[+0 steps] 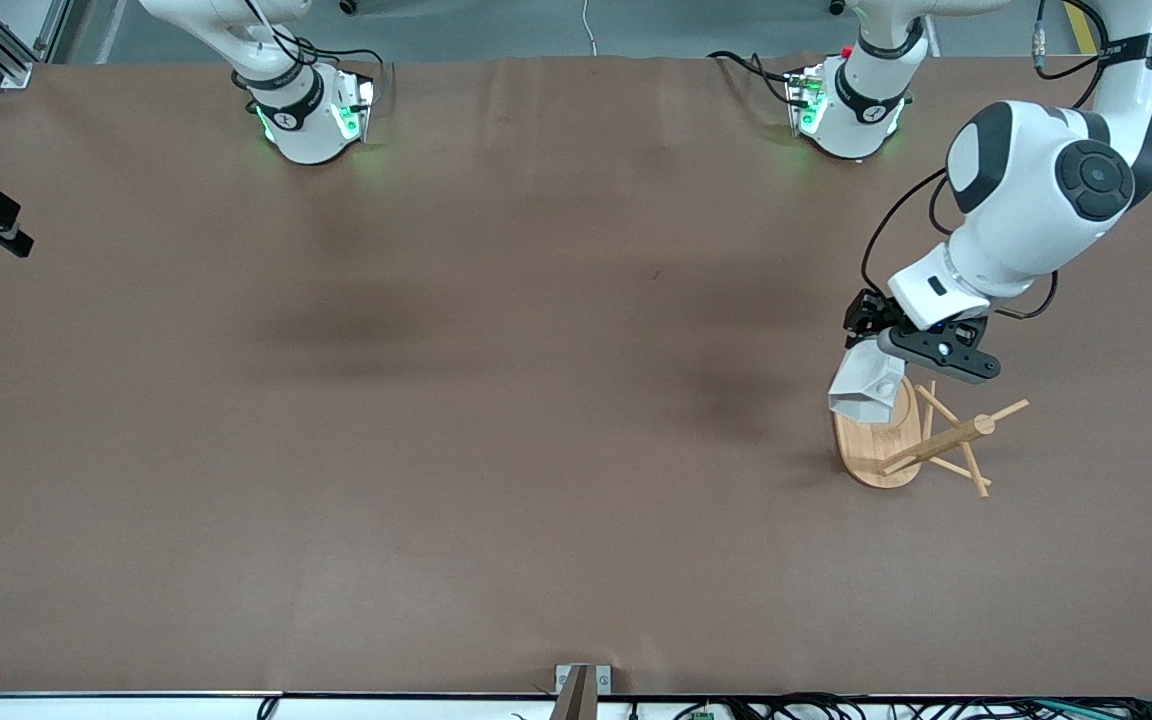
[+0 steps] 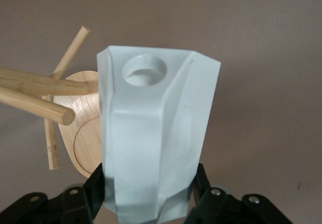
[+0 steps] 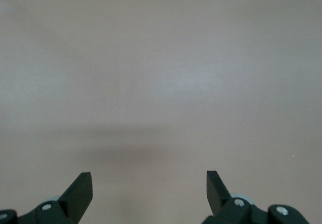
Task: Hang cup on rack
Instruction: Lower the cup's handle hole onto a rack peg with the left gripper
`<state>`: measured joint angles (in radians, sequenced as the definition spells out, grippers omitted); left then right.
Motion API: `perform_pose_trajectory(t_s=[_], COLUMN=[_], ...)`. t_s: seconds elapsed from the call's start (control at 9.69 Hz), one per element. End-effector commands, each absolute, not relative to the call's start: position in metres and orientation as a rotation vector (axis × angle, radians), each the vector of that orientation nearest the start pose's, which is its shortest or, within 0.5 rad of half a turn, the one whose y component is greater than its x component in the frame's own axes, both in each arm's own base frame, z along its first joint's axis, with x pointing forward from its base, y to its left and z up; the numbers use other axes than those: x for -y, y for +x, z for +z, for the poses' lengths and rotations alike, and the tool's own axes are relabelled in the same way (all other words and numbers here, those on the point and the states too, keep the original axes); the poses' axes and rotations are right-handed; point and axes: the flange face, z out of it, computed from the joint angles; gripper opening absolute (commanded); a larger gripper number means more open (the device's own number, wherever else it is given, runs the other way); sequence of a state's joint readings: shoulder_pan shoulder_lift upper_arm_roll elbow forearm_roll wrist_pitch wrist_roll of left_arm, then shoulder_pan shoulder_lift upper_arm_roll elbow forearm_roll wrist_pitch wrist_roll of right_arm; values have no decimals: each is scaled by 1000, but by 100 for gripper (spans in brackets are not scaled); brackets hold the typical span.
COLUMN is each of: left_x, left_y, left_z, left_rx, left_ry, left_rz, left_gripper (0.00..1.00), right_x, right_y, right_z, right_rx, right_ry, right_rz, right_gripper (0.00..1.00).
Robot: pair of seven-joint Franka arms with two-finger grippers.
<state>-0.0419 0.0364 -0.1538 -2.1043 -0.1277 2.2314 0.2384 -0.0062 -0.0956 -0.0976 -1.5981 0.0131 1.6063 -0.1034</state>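
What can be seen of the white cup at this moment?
The cup is small, white and matte, with angular facets, a tapering body and a flat handle tab pierced by a round hole. It looks like plastic or ceramic. The left gripper is shut on its body, one black finger on each side, holding it in the air over the oval base of the bamboo rack. Its hole sits beside the pegs, with no peg through it yet.

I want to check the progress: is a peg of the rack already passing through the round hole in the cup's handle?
No: the hole in the cup is empty, and the rack pegs stand beside it.
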Motion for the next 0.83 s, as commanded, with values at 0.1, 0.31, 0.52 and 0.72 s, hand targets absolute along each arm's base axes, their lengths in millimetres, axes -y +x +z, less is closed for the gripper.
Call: perform_pose_trajectory(t_s=[0.1, 0.31, 0.52, 0.72], left_x=[105, 98, 94, 90], left_y=[552, 557, 559, 560], left_z=[390, 387, 385, 385], left_rx=[-594, -571, -559, -549], left_ry=[-3208, -3209, -3209, -3211], left_rz=[-115, -128, -141, -142], left_gripper=[1, 1, 1, 1], right_x=[44, 45, 45, 45], right_y=[528, 528, 528, 526], right_z=[675, 673, 672, 670], right_rx=[-97, -94, -94, -99], right_ry=[-3138, -3139, -3139, -3139], right_rz=[-195, -185, -178, -151], right_gripper=[100, 100, 100, 100])
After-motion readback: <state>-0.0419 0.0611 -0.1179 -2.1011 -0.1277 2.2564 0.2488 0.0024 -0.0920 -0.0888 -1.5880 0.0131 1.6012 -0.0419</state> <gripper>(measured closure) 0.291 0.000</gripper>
